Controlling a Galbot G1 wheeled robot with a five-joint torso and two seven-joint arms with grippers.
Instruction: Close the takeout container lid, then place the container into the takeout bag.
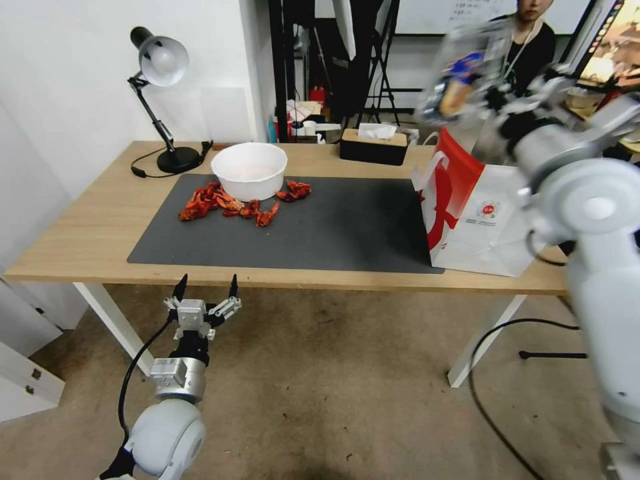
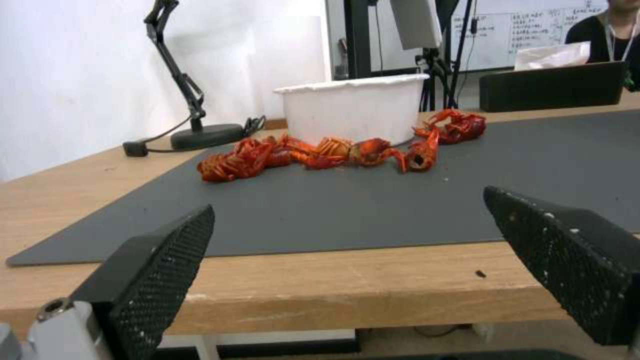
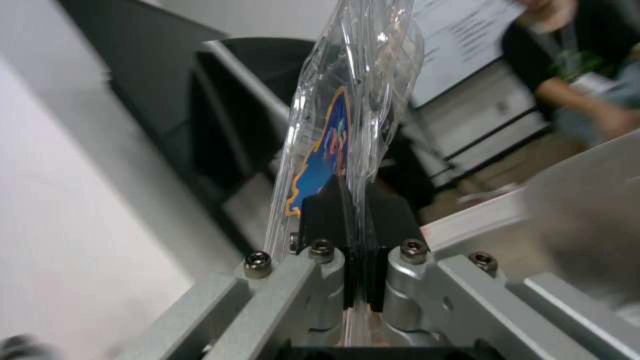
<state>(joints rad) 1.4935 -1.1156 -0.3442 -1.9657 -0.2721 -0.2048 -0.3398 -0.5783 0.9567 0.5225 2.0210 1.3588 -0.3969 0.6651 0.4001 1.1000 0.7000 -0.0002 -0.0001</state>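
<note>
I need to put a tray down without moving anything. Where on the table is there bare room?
The widest bare patch is the dark mat between the red crayfish and the takeout bag. The bare wood left of the mat is also free. It is crowded at the back: lamp, white bowl, tissue box.

— What colours sit on the table [image 1: 87,233]?
— Pale wood grain, with a plain dark grey mat [image 1: 333,227] over it. The bowl [image 1: 249,170] is white; the crayfish [image 1: 230,203] around it are orange-red.
— And near the right edge?
— The takeout bag [image 1: 477,220] is white with a red side, a red swirl and a small round red logo.
— The takeout container [image 3: 347,100]?
— Clear plastic, with a blue patch edged in orange.
— The left gripper [image 2: 347,260]?
— Black pads [image 2: 163,270], finely dotted.
</note>
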